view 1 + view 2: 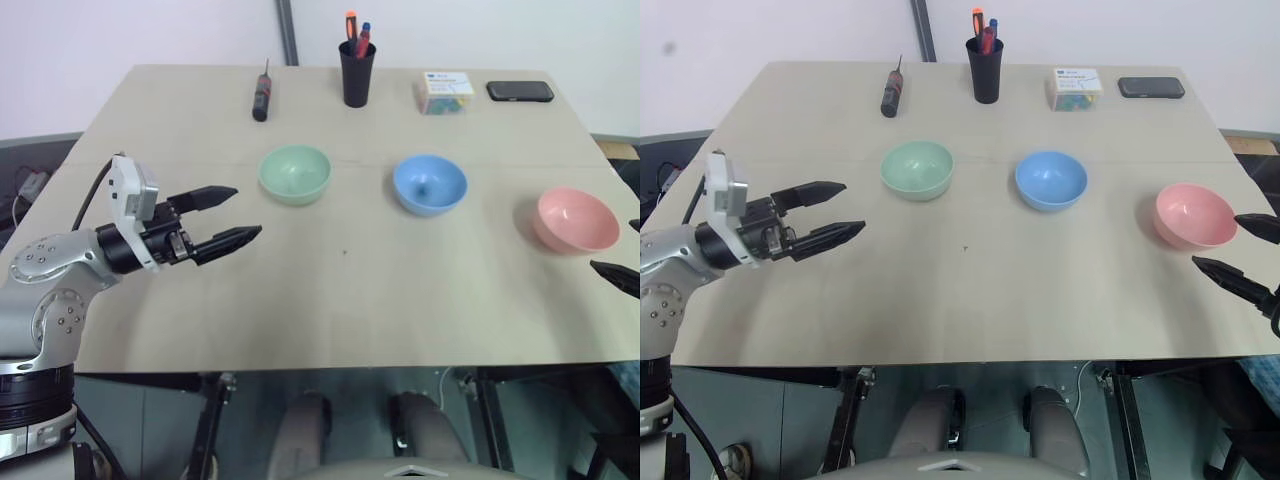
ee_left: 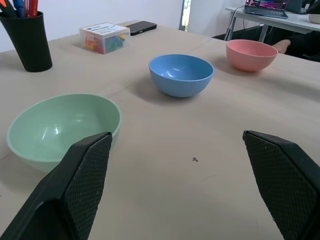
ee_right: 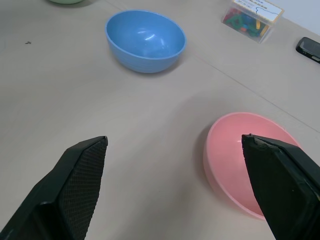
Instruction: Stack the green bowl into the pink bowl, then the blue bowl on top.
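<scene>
Bowls sitting apart on the table (image 1: 330, 310), none stacked yet.
Green bowl (image 1: 294, 174) is lying left, blue bowl (image 1: 429, 184) middle, pink bowl (image 1: 575, 219) right; left gripper (image 1: 232, 216) is hovering fingers spread near green, right gripper (image 1: 1238, 252) apparently gaping empty just beside pink, partly cut off at the frame's edge.

Right tool (image 1: 632, 252) cut by edge
</scene>
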